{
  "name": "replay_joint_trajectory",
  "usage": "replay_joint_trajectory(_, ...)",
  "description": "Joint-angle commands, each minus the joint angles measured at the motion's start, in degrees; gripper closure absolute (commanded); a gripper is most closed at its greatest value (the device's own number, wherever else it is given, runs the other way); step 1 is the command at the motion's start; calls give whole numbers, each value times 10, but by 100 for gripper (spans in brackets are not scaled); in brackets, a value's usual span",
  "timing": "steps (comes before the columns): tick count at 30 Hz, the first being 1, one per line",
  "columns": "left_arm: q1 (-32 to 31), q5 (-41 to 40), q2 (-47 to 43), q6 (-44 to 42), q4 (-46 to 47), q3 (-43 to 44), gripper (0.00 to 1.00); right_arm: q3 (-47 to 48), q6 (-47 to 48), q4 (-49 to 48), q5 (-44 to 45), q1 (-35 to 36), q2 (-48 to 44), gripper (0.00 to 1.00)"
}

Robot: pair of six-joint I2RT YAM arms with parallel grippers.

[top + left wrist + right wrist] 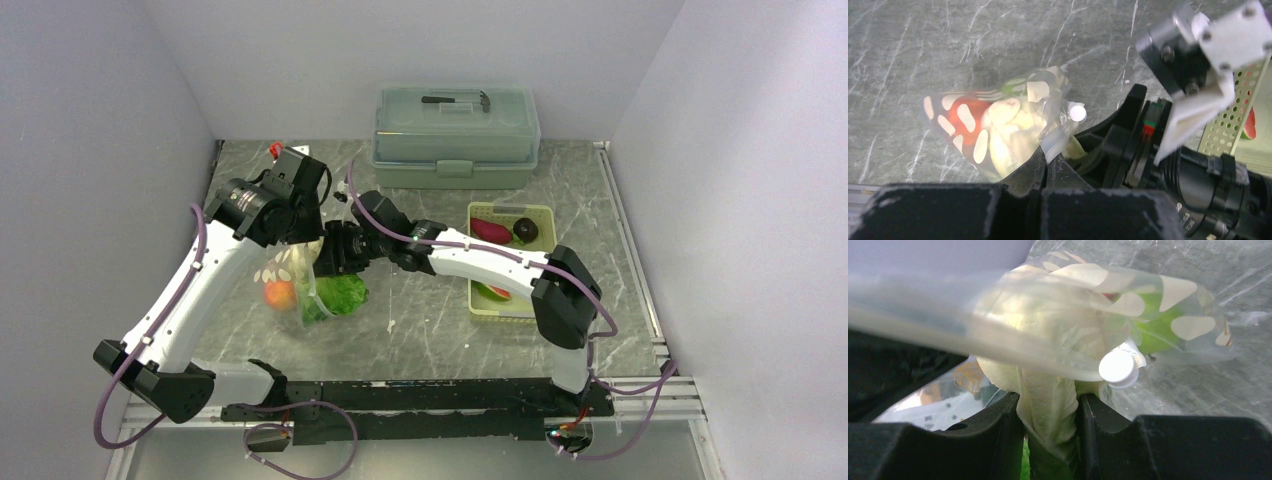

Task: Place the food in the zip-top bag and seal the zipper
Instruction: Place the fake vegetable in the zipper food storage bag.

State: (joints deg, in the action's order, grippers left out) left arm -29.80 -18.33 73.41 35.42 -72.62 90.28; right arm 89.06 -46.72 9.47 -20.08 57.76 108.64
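My grey marbled table [430, 325] carries two bystanders. Far centre, close to the back wall [400, 50]: a grey-green box [455, 140], lid on, with a hammer lying flat on the lid. Right of centre: a pale yellow-green perforated tray [510, 208], long side running near to far.

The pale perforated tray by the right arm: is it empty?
No: in the top view the tray holds a magenta root, a dark round piece and a watermelon slice.

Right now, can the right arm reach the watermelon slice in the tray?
Probably not yet: the right gripper is shut on the lettuce at the zip-top bag, and the watermelon slice lies beside its elbow.
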Motion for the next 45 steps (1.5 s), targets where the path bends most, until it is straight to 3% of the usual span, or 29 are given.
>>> replay_joint_trajectory(1,0,33,-40,19,40,-17,100,55,-79,6,-13,-25,24,100)
replay_joint_trajectory(15,-1,48,-94,50,55,-81,100,122,-197,103,145,-80,56,100)
replay_joint_trajectory(18,-2,63,-102,64,63,-90,100,140,-231,154,196,-90,62,100)
replay_joint_trajectory(22,-2,86,-123,87,88,-112,100,115,-265,152,242,-110,46,100)
replay_joint_trajectory(28,-2,141,-127,114,123,-134,100,193,-290,234,328,-128,83,100)
replay_joint_trajectory(37,-2,210,-125,128,157,-136,100,279,-267,284,432,-151,142,100)
replay_joint_trajectory(45,0,231,-96,108,99,-28,100,208,-175,218,529,-152,121,100)
